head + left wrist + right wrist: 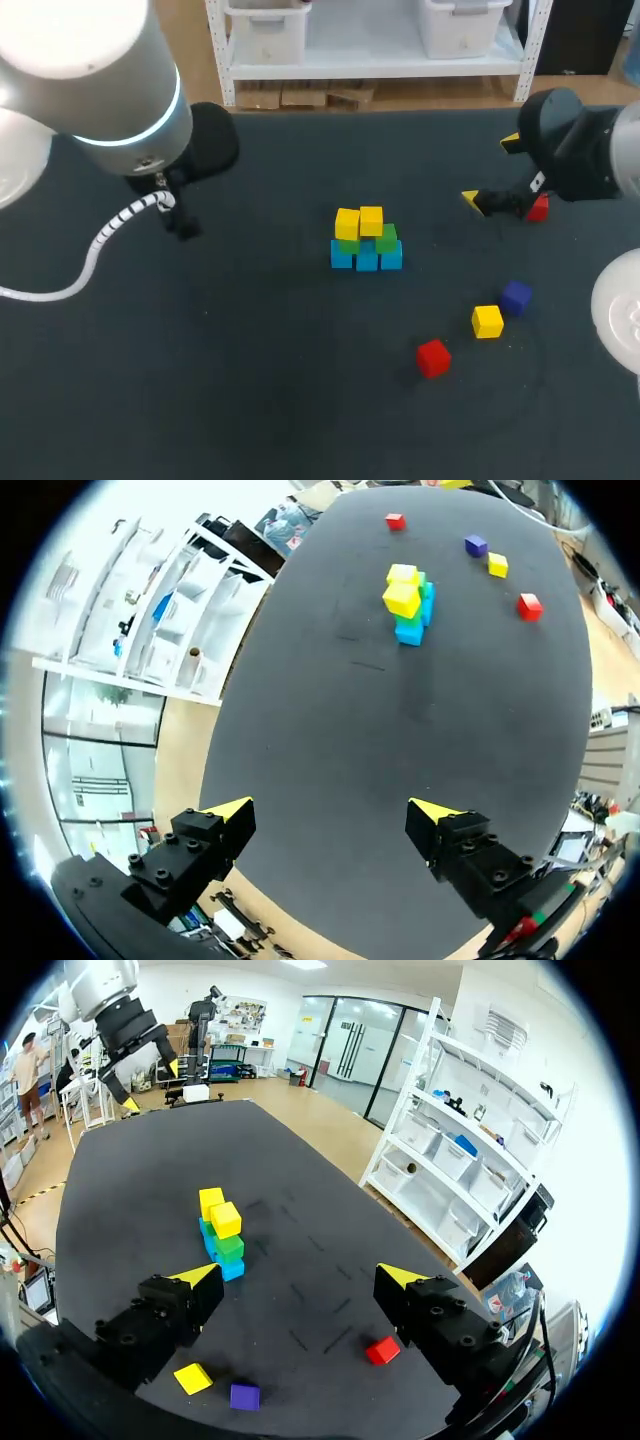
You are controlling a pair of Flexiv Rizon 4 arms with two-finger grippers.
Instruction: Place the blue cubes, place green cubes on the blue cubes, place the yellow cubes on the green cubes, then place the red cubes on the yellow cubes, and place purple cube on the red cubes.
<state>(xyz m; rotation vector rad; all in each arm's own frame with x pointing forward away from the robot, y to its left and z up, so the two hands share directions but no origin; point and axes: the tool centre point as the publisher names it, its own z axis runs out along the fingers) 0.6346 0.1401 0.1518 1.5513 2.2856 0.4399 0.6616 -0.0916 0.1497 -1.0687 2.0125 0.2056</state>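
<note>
A stack stands mid-table: blue cubes (366,258) at the bottom, green cubes (386,238) on them and two yellow cubes (359,221) on top. The stack (408,605) is far ahead of my left gripper (331,810), which is open and empty. Loose on the table lie a red cube (433,357), a yellow cube (487,321) and a purple cube (516,296). A second red cube (538,208) lies close beside my right gripper (490,170), also open and empty. From the right gripper (298,1276), this red cube (382,1350) sits under one finger, and the stack (222,1235) is ahead.
The dark table (250,380) is bare at the front left and around the stack. My left arm (90,70) hangs over the back left corner. The loose yellow cube (193,1378) and purple cube (245,1396) lie clear of the right wrist.
</note>
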